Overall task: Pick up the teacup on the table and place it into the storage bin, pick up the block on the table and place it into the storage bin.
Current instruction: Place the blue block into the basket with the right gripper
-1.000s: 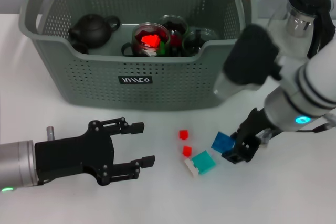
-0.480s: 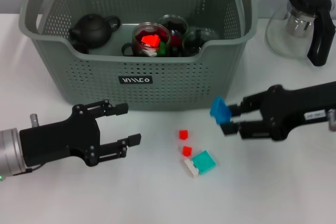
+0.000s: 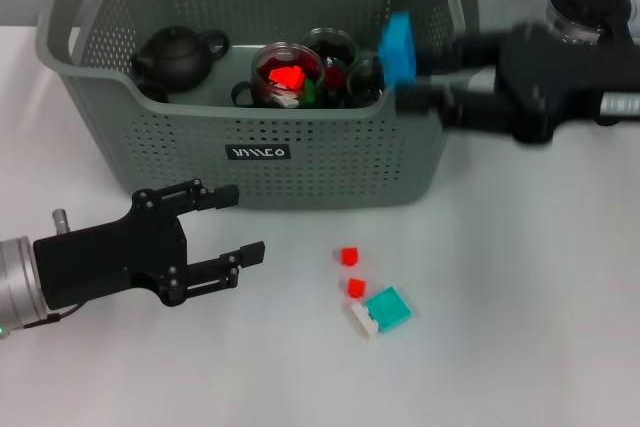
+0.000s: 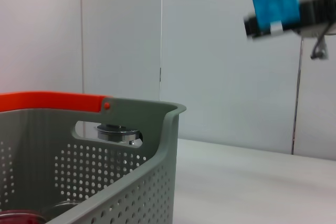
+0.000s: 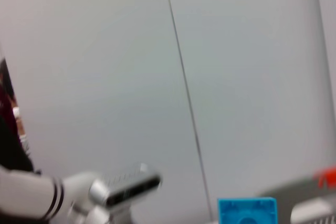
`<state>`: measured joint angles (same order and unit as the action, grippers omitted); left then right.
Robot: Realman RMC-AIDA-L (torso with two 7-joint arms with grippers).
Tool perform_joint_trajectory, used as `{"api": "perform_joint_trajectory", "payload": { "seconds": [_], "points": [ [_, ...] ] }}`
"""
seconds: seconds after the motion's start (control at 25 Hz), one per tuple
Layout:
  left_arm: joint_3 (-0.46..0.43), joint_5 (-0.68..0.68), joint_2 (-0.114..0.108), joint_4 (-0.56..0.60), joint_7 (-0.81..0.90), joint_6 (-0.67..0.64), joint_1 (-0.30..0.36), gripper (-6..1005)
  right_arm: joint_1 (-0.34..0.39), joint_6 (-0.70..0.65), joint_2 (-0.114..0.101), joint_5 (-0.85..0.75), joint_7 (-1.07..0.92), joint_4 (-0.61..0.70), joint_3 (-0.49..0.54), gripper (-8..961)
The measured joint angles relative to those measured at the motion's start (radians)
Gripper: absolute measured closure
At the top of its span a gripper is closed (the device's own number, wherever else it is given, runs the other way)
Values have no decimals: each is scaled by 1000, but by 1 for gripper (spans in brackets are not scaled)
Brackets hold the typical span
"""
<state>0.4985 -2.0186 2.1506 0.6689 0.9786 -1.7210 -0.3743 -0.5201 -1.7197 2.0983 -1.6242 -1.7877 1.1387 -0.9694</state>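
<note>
Right gripper (image 3: 412, 75): clamping blue block (image 3: 397, 48) high in front of storage bin (image 3: 330, 162), by right near corner. Left gripper (image 3: 238, 223): hovering near left, fingers spread wide.

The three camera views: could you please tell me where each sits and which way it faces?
Head view: high, looking down at the storage bin; both grippers show, left gripper and right gripper.
Left wrist view: low beside the bin, facing level across its rim; none of its own arm shows.
Right wrist view: faces the wall.
All three share the blue block.
</note>
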Motion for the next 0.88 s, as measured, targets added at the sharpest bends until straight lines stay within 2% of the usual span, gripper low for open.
{"api": "perform_joint_trajectory", "payload": {
  "seconds": [0.16,0.32,0.44,0.6,0.68,0.76,0.88],
  "points": [
    [0,0,1,0,11,0,-1,297,-59,56,-2,42,3,5,57,465],
    [0,10,1,0,14,-2,-2,297,-125,189,-4,41,-34,3,97,458],
    [0,10,3,0,17,-6,-2,297,-191,315,-22,-33,-140,6,89,453],
    [0,14,2,1,27,-8,-2,297,-304,400,-52,-247,-310,2,61,447],
    [0,18,2,1,28,-8,-2,297,-363,427,-55,-382,-385,-5,41,443],
    [0,23,3,1,28,-9,-2,297,-422,457,-45,-525,-446,-12,23,440],
    [0,24,6,1,28,-9,-4,296,-499,502,-18,-697,-492,-37,-6,435]
  ]
}}
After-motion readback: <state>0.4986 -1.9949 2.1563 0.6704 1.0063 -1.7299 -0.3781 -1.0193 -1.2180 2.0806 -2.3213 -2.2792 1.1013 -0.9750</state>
